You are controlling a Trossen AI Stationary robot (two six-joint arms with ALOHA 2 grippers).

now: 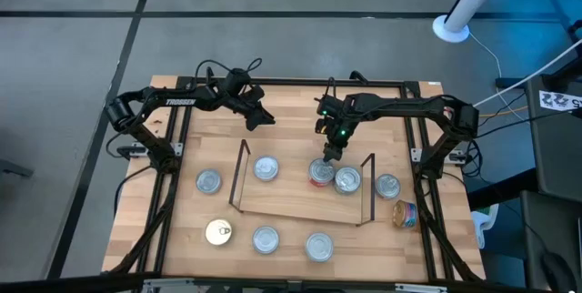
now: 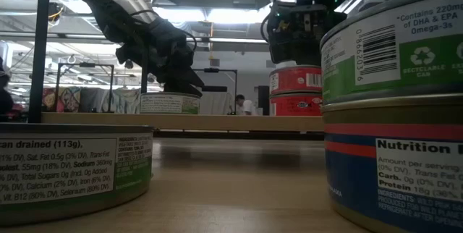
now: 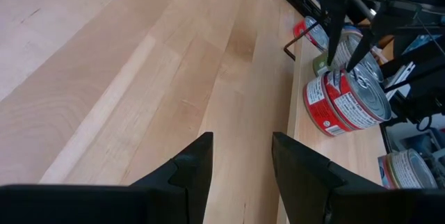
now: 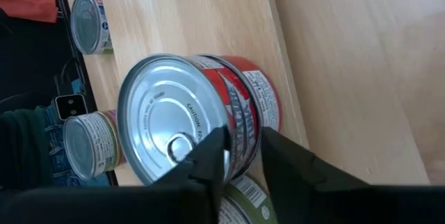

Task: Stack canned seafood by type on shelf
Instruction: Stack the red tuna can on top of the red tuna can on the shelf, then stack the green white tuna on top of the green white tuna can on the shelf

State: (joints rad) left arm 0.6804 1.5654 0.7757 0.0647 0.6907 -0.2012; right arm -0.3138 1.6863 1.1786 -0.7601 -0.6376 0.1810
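My right gripper (image 1: 329, 154) sits over red tin stack (image 1: 321, 174) on shelf (image 1: 300, 204), right part, fingers slightly parted at top tin's rim; hold unclear. My left gripper (image 1: 265, 118) waits near the middle, fingers parted, empty. Other tins (image 1: 265, 239) scattered on table (image 1: 291, 125).

In low view two near tins are cut off by frame edges: green-label tin (image 2: 69, 168) at left, blue/red tin (image 2: 405, 168) at right w/ another tin (image 2: 398, 45) on top. Right gripper (image 1: 329, 154) covers part of the red stack's lid (image 4: 167, 123). Small print on labels too tiny to read from above.
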